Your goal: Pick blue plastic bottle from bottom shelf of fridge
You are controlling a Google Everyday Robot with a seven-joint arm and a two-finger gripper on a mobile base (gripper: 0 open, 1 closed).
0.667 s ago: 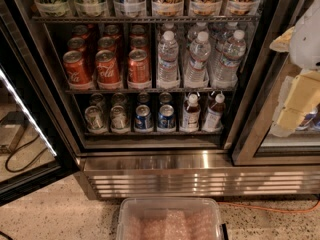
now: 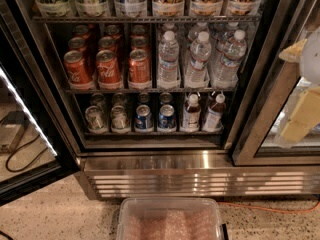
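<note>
The fridge [image 2: 150,176] stands open with its dark interior in view. On the bottom shelf [image 2: 150,132], two small blue plastic bottles with white caps, dark contents and pale labels stand side by side at the right: one [image 2: 191,113] and one [image 2: 215,113]. Left of them are two blue cans [image 2: 155,116] and silver cans [image 2: 107,118]. My gripper [image 2: 300,89] is the pale yellowish-white shape at the right edge, in front of the right glass door. It is well right of the bottles and apart from them.
The middle shelf holds red cola cans [image 2: 107,66] and taller clear water bottles [image 2: 200,59]. A clear plastic bin [image 2: 170,219] sits on the floor below the ribbed steel base. The open left door [image 2: 25,119] has a light strip. An orange cable [image 2: 270,206] runs along the floor.
My gripper has dropped a little lower at the right edge. The fridge and its contents have not moved.
</note>
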